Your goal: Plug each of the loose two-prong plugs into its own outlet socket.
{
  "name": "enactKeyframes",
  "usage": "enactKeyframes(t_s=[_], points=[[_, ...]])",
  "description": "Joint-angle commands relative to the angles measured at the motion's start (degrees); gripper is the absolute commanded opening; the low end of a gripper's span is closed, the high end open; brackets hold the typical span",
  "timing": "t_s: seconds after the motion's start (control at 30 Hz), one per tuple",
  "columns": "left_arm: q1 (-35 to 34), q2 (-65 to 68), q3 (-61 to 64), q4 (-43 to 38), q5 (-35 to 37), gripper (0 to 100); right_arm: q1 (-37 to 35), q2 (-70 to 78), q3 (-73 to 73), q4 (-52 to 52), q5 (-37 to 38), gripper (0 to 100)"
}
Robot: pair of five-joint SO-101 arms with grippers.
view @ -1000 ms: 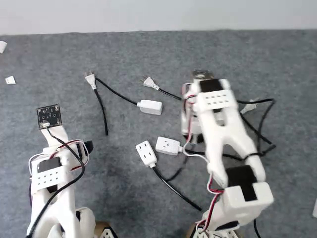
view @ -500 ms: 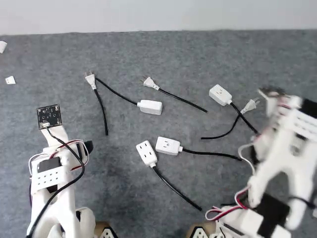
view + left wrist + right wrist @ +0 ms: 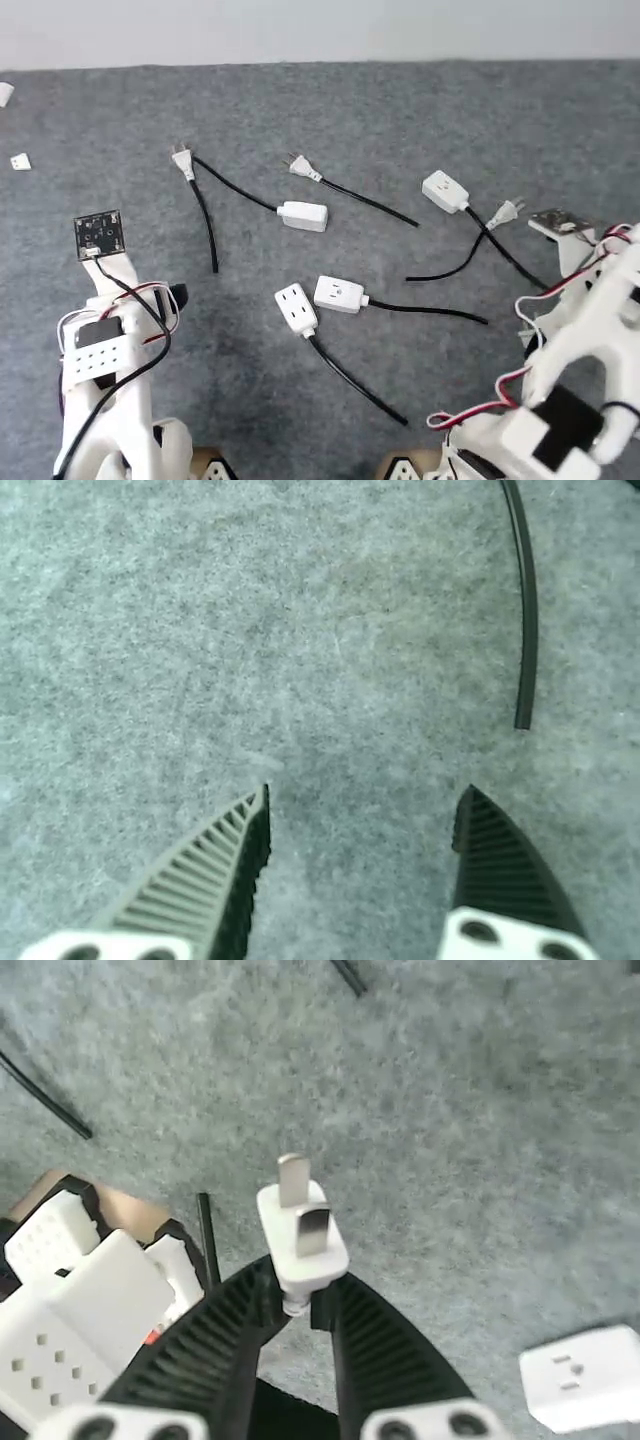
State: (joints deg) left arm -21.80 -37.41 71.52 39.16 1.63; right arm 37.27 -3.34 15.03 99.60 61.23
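Note:
My right gripper [image 3: 300,1288] is shut on a white two-prong plug [image 3: 300,1230], whose prongs point away from the wrist over grey carpet. A white outlet block [image 3: 585,1375] lies close by. In the high view the right arm [image 3: 590,330] is at the right edge. Three loose plugs [image 3: 182,160] [image 3: 300,166] [image 3: 505,212] lie on the carpet with black cords. Several white outlet blocks [image 3: 303,215] [image 3: 443,190] [image 3: 338,293] [image 3: 296,307] are spread across the middle. My left gripper [image 3: 367,792] is open over bare carpet, near a black cord end [image 3: 522,630].
The left arm [image 3: 100,340] stands at the lower left. Black cords [image 3: 350,380] trail between the outlet blocks and toward the right arm. Two small white scraps [image 3: 20,161] lie at the far left. A pale wall [image 3: 320,30] bounds the carpet at the back.
The right arm has swung from over the middle of the table to the right edge, uncovering the right outlet block and cords. The left arm has not moved.

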Motion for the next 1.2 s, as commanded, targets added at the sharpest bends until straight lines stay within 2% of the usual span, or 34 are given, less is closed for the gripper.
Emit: enactKeyframes(t_s=[0.0, 0.17, 0.27, 0.37, 0.5, 0.63, 0.7, 0.8, 1.03, 1.17], points=[[0.2, 0.0, -0.3, 0.0, -0.5, 28, 0.9, 2.6, -0.7, -3.8, 0.7, 6.9], [0.2, 0.0, -0.3, 0.0, -0.5, 28, 0.7, 4.1, -0.8, -6.7, 0.9, 20.3], [0.2, 0.0, -0.3, 0.0, -0.5, 28, 0.8, 4.0, -0.9, -5.9, 1.1, 19.7], [0.2, 0.0, -0.3, 0.0, -0.5, 28, 1.8, 3.9, -0.9, -3.1, 4.7, 18.2], [0.2, 0.0, -0.4, -0.1, -0.5, 28, 5.0, 1.3, -0.3, 2.2, 16.4, 14.7], [0.2, 0.0, -0.4, -0.1, -0.5, 28, 11.4, -6.7, 4.8, 2.4, 30.7, 14.3], [0.2, 0.0, -0.4, -0.1, -0.5, 28, 13.7, -11.7, 9.1, 2.3, 34.1, 14.3], [0.2, 0.0, -0.4, -0.1, -0.5, 28, 14.6, -18.6, 16.8, -0.1, 30.9, 14.3], [0.2, 0.0, -0.3, -0.1, -0.5, 28, 11.7, -29.5, 38.2, -12.9, 12.0, 14.3], [0.2, 0.0, -0.3, 0.0, -0.5, 28, 11.8, -32.1, 45.4, -21.4, 9.8, 14.3]])
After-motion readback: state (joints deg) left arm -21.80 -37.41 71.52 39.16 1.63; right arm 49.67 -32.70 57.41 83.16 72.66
